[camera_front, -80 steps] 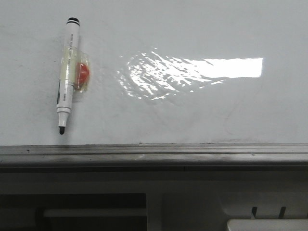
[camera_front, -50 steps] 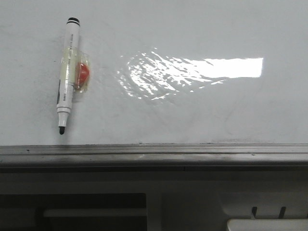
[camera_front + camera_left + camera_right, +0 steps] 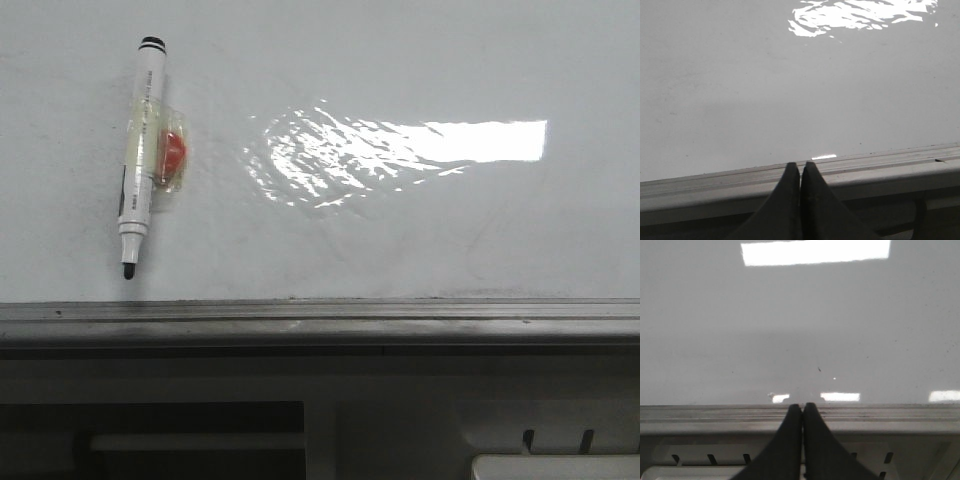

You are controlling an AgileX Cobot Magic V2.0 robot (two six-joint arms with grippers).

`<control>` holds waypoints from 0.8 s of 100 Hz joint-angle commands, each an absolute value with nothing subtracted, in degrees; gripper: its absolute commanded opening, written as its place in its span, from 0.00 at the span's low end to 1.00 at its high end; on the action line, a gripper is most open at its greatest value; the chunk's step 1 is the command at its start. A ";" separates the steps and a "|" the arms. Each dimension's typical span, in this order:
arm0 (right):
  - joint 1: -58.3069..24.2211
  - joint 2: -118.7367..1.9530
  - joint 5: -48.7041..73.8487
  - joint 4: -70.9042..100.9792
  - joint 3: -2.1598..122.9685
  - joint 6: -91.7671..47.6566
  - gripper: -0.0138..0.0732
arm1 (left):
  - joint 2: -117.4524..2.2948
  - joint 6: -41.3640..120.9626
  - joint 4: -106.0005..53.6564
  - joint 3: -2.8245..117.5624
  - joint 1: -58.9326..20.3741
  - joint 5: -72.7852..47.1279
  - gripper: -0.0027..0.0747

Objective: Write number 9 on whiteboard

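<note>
On whiteboard [image 3: 400, 230] left, uncapped marker [image 3: 139, 155], both end effectors closed, empty

The left gripper [image 3: 800, 172] shows two matte black fingers [image 3: 786, 200], each tapering to a narrow point, smooth and unmarked. The right gripper [image 3: 802, 412] looks alike: two plain black wedge-shaped fingers [image 3: 817, 445] widening toward their base.

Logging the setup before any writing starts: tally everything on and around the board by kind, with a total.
Whiteboard: 1
Marker pen, uncapped, lying on the board: 1
Orange-red piece taped to the pen: 1
Grippers, left gripper and right gripper, both shut and empty: 2
Drawn strokes: 0
Total: 5
</note>
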State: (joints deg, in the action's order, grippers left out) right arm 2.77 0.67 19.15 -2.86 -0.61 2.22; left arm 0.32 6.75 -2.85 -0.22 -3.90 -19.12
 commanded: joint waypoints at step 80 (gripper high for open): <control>2.68 1.44 12.22 -3.55 -2.06 1.90 0.08 | 1.82 6.54 -3.15 -2.57 -3.90 -7.15 0.01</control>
State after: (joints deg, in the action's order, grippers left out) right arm 2.77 0.67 18.11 -2.96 -0.61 2.22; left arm 0.32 6.75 -2.99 -0.22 -3.90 -13.53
